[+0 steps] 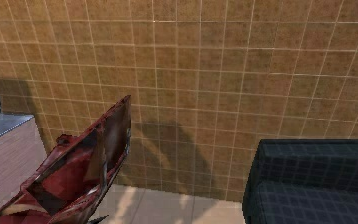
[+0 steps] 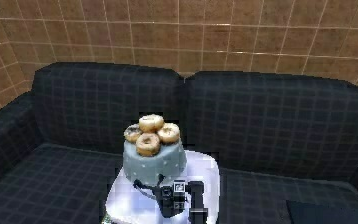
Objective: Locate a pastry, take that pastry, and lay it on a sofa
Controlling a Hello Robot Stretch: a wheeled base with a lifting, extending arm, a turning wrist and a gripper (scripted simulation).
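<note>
Gripper: gripper [image 2: 170,197] low in the arm side view, at the end of the dark arm [image 2: 199,206].
Fingers: state cannot be told; whether they hold anything also cannot be told.
Pastry: several round tan pastries [image 2: 151,132] heaped on a grey bowl-shaped base [image 2: 150,163], just beyond the fingers.
Contact: fingers touching the base or merely near it, undetermined.
Sofa: dark checked sofa [image 2: 262,120]; its seat lies around the fingers and its back cushions well beyond them.
Wall: tan tiled wall [image 2: 187,35] behind the sofa.
Forward view: tilted red-and-dark patterned object [image 1: 82,170] at lower left, pale floor [image 1: 187,206] below.
</note>
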